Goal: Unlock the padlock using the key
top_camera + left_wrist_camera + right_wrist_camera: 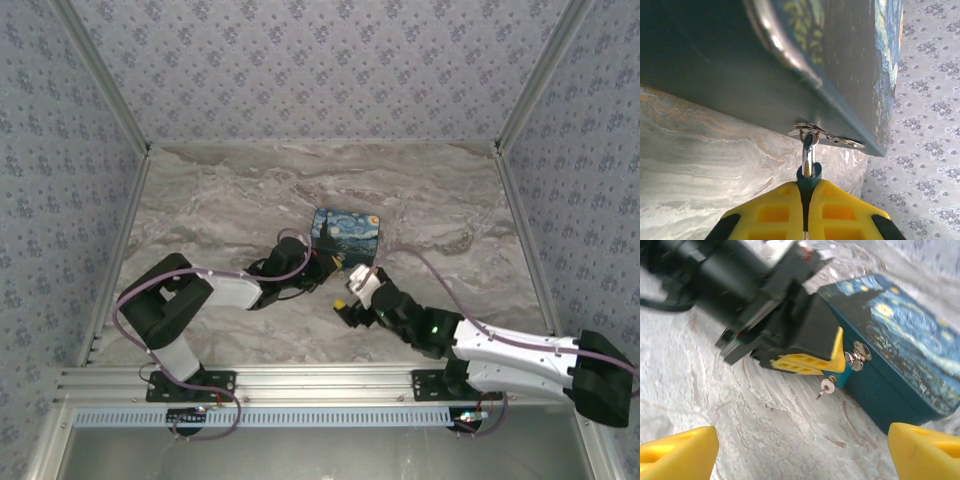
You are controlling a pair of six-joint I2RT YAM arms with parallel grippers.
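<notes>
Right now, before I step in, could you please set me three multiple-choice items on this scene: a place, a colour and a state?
1. Where is the small silver metal key?
A. Held in the right gripper
B. Sticking out under the small teal-blue padlock
C. On top of the blue Starry-Night-printed box

2. What colour are both grippers' fingers?
A. Yellow
B. Red
C. White

3. What state is the right gripper in?
A. Shut on the key
B. Shut on the padlock
C. Open and empty

Answers: 1 B, it pokes out beneath the padlock that the left gripper clamps at the box's front; 2 A, both wrist views show yellow fingers; 3 C, its fingers stand wide apart, holding nothing.
</notes>
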